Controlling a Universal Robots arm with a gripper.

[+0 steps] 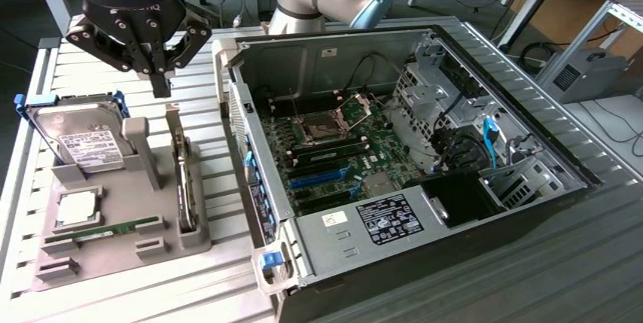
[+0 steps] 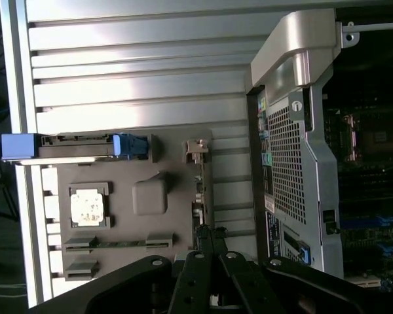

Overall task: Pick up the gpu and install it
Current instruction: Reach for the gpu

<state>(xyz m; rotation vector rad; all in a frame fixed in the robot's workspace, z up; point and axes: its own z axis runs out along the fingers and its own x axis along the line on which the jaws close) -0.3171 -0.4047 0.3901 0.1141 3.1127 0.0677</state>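
Gpu [image 1: 182,176] upright in holder [image 1: 120,240]; gripper [image 1: 161,88] closed, empty.

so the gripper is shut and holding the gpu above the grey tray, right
No. The gripper is shut above the grey tray but holds nothing; the gpu stands on edge in its slot in the tray, as the exterior view shows.

1. Grey holder tray [image 1: 126,251] on slatted desk [image 1: 216,281], exterior view's left.
2. In tray: hard drive [image 1: 89,146] standing at far end; processor chip [image 1: 78,208] flat and memory stick [image 1: 105,229] on edge, nearer.
3. Open computer case [image 1: 332,56] beside tray, exterior view's right.
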